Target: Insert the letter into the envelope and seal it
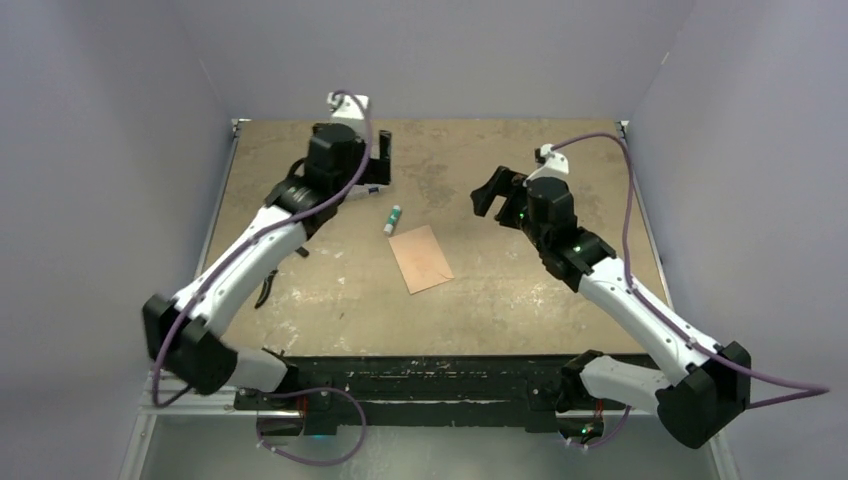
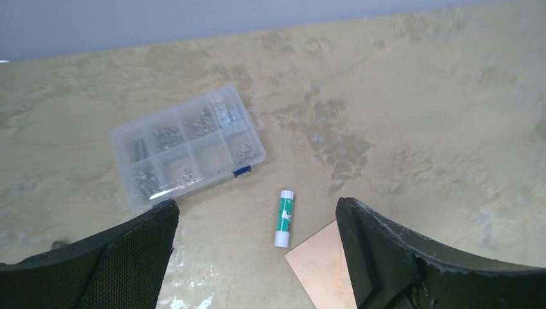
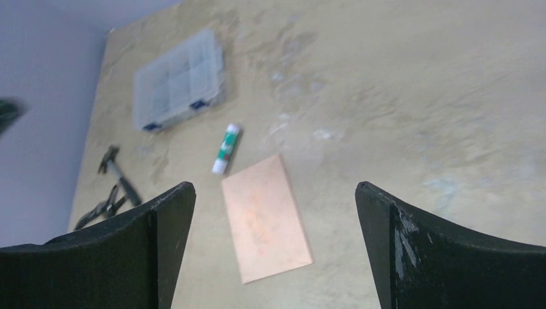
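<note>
Both claws are spread wide w/ nothing between the fingers: L gripper (image 1: 381,158) is up over the far-left of the table (image 1: 520,290), R gripper (image 1: 492,194) is over the right-centre. From my feed the letter (image 1: 421,259) lies flat near the table's ctr, between the two arms, touched by neither. Its long axis runs roughly near-to-far, far end skewed a bit to the left. A green-and-white glue stick (image 1: 394,220) lies just beyond its far-left corner, apart from it, far end skewed to the right instead. Clear parts box (image 2: 187,147) sits further back-left; hammer (image 3: 119,170) and pliers (image 3: 100,207) are by the left edge.
</note>
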Motion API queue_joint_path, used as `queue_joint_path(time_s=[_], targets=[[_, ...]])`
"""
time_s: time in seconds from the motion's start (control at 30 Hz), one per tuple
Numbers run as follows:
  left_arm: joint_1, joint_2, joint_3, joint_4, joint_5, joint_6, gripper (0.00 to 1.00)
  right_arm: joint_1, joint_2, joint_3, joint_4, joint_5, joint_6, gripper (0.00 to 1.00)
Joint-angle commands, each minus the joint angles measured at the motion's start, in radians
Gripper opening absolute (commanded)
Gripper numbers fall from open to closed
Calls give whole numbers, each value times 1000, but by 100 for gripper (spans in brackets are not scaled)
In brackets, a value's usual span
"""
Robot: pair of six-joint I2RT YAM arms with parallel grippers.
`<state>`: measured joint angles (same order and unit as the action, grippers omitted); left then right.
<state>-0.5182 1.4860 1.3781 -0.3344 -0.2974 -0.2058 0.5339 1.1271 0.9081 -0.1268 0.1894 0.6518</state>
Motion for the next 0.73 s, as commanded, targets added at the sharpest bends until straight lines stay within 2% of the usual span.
queue_joint_path(time_s=[0.0, 0.1, 0.27, 0.43, 0.53, 0.7], targets=[[0, -267, -123, -40, -130, -75, 92, -7, -67, 132, -180, 343, -121, 99], [0, -445, -172, -83, -217, -78, 92, -6, -106, 201, -251, 473, -159, 99], [0, -640, -172, -212, -328, -82, 93, -8, -181, 310, -315, 608, -213, 99], [0, -735, -151, -328, -387, -103, 95, -6, -233, 386, -345, 713, -263, 99], [0, -774, -147, -338, -396, -101, 97, -6, -245, 409, -364, 764, -277, 99], [0, -790, -140, -358, -408, -108, 99, -6, -240, 423, -385, 754, -268, 99]])
